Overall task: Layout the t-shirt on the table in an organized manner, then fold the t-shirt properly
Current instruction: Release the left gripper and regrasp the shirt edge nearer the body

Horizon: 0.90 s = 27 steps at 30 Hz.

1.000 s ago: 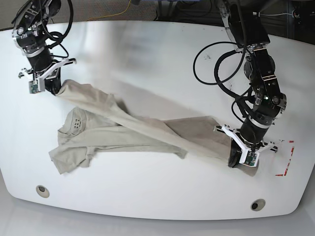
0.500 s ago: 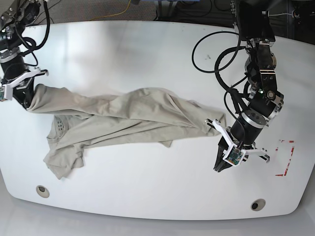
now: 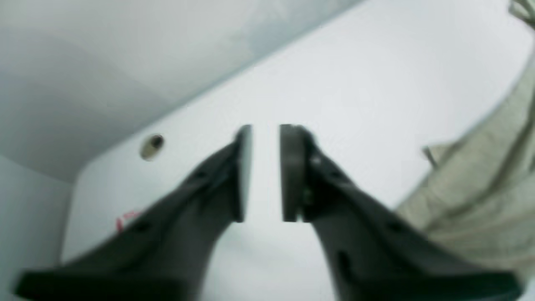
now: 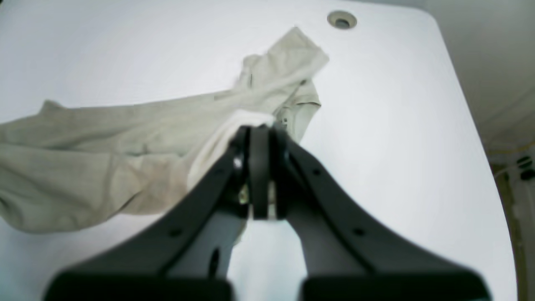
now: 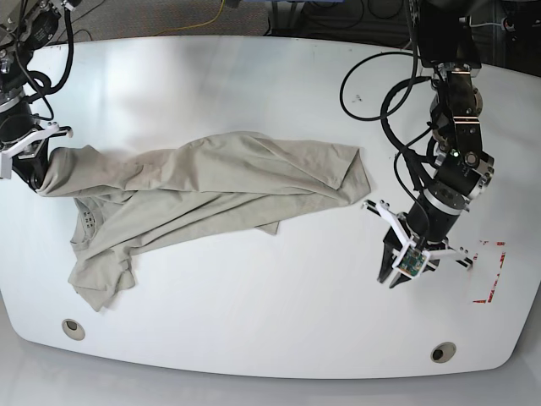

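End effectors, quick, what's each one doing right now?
Left end effector: open, holding nothing.
Right end effector: closed, holding the t-shirt.

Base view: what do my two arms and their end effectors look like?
The left arm is mostly black, with silvery bolts, coppery bands and a black cable looping out beside it; its end effector has black fingers, a white winged bracket and a small green patch. The right arm, partly out of frame, is also black with a looping cable; its end effector has dark fingers and a white bracket.
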Motion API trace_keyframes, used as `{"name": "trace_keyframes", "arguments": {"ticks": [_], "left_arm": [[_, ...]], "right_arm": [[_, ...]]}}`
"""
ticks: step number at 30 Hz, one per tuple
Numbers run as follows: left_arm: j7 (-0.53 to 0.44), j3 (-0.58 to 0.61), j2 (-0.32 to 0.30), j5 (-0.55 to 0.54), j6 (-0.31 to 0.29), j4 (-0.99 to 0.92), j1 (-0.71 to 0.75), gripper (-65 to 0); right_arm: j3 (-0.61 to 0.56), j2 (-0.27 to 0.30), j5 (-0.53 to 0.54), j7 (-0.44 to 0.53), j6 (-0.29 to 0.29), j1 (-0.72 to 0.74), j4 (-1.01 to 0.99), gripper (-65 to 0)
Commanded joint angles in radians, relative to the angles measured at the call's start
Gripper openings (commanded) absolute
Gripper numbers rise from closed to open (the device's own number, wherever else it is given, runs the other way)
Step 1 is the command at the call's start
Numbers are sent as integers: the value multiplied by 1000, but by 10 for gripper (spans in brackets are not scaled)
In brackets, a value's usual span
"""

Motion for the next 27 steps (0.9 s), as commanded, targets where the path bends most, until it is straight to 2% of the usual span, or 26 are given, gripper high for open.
{"name": "trace_keyframes", "arguments": {"ticks": [1, 4, 7, 13, 21, 27], "left_arm": [[-19, -2, -2, -5, 10, 18, 10, -381], [-19, -2, 4, -8, 10, 18, 58, -211], [-19, -2, 25, -6, 10, 13, 99, -125], [-19, 1, 27, -6, 8, 4, 167, -121], [-19, 90, 9, -3, 8, -13, 225, -121], [-19, 102, 13, -2, 8, -45, 234, -121]], "right_arm": [[4, -2, 18, 33, -1, 7, 15, -650], [4, -9, 18, 31, 0, -5, 15, -650], [2, -9, 18, 31, 0, -22, 14, -650], [0, -12, 18, 31, 0, -27, 14, -650], [0, -14, 18, 31, 0, -28, 12, -650], [0, -14, 18, 31, 0, -28, 12, -650]]}}
